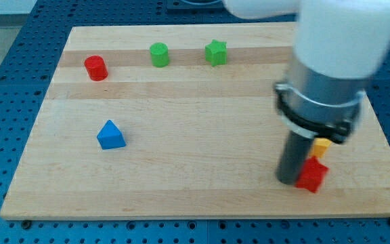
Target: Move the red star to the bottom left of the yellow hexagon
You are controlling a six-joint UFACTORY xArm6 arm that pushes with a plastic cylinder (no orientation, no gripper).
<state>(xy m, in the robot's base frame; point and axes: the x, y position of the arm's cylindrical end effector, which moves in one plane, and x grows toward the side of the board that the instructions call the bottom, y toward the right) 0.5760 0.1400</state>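
Observation:
The red star [312,175] lies near the board's bottom right corner. A yellow block [322,145], mostly hidden behind the arm, shows just above it; its shape cannot be made out. My tip [290,180] rests on the board right against the red star's left side, below and left of the yellow block.
A red cylinder [95,68] sits at the top left, a green cylinder [159,54] and a green star [216,52] along the top. A blue triangle [110,135] lies at the left. The wooden board [181,108] has its right edge close to the red star.

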